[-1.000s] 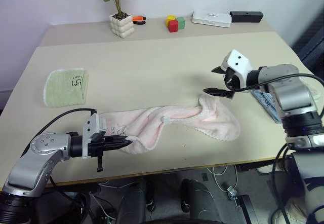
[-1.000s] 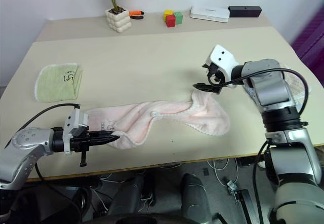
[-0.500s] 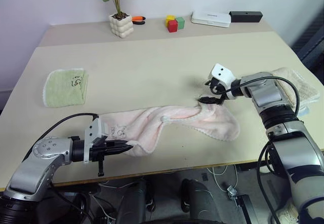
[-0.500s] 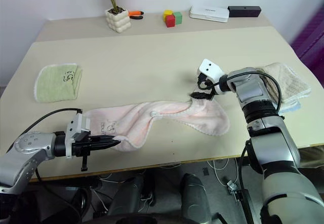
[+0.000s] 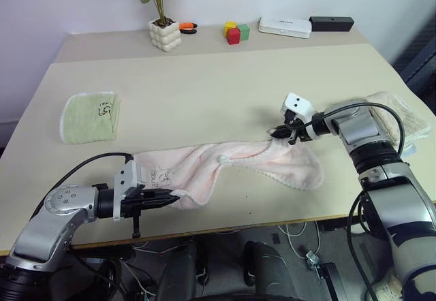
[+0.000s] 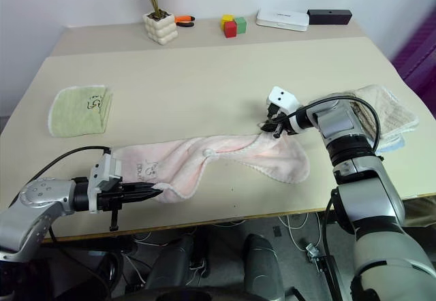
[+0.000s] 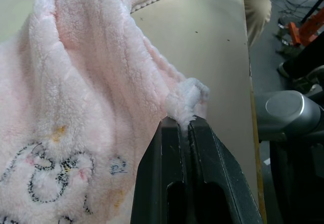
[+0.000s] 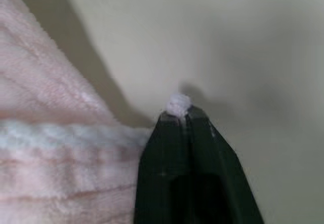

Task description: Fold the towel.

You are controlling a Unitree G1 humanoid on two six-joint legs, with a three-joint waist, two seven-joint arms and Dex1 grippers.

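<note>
**Towel stretched left to right, pinched at both ends**

Lying bunched along the table's (image 5: 204, 90) near edge, the towel (image 5: 225, 168), long axis running left to right. Clamping its near-left corner, left gripper (image 5: 172, 197), fingers (image 7: 172, 183) squeezed together on a tuft. Showing a grey cartoon print beside that corner, no readable writing. Pinching the far-right corner, right gripper (image 6: 269, 128), fingers (image 8: 187, 158) pressed tight on white trim.

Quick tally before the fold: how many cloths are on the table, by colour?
Pink: 1, the towel, pinched at its ends by the left gripper and right gripper.
Light green: 1, the small cloth.
Beige: 1, the folded towel by the table's right edge.
Light blue: 1, the cloth under the beige one.
Total: 4
</note>
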